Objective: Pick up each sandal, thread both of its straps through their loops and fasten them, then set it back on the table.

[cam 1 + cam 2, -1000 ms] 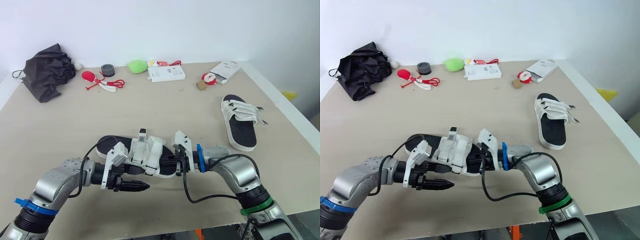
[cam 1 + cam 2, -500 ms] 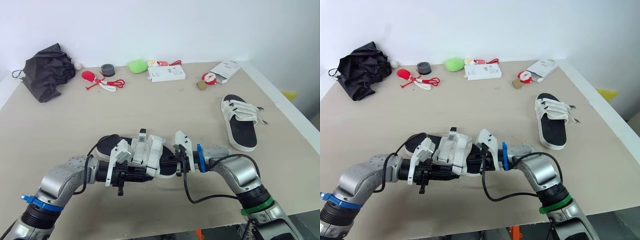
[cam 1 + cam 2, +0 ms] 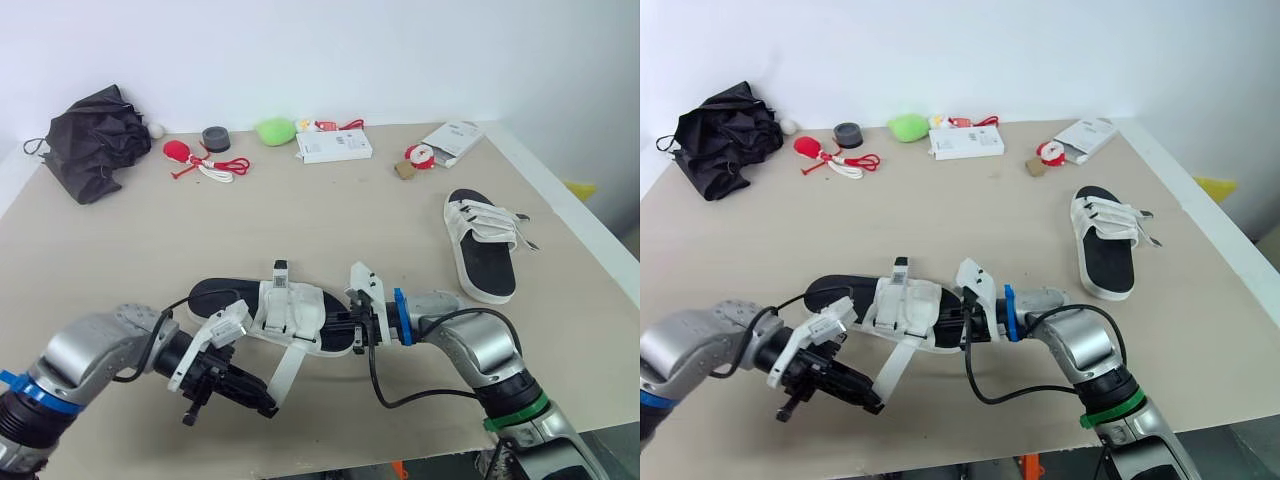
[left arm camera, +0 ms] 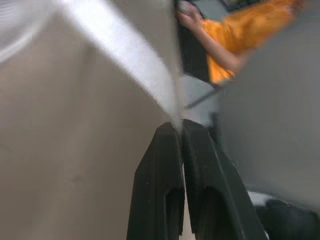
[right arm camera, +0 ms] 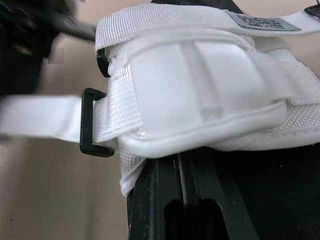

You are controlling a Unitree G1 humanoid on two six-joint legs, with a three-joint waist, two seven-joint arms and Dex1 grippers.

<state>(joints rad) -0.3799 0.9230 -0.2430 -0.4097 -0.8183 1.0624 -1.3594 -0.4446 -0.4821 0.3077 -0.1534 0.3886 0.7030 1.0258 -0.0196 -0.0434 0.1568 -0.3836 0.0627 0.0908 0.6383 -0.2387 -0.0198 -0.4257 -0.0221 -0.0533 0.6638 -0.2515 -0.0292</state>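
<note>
Sandal: the black-soled sandal with white fabric straps (image 3: 292, 314) lies front and centre on the beige counter (image 3: 330, 225).
Anchor: the right hand (image 3: 338, 329) is clenched at the edge of its white upper.
Pull: the left hand (image 3: 263, 408) pinches the white strap (image 3: 286, 364), which is through the black rectangular loop (image 5: 93, 123).
Technique: draw it taut in line with the loop, then fold it back flat to fasten.

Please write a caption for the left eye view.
Left gripper holds the near sandal's loose strap; right gripper is closed at the edge of its white upper.
</note>
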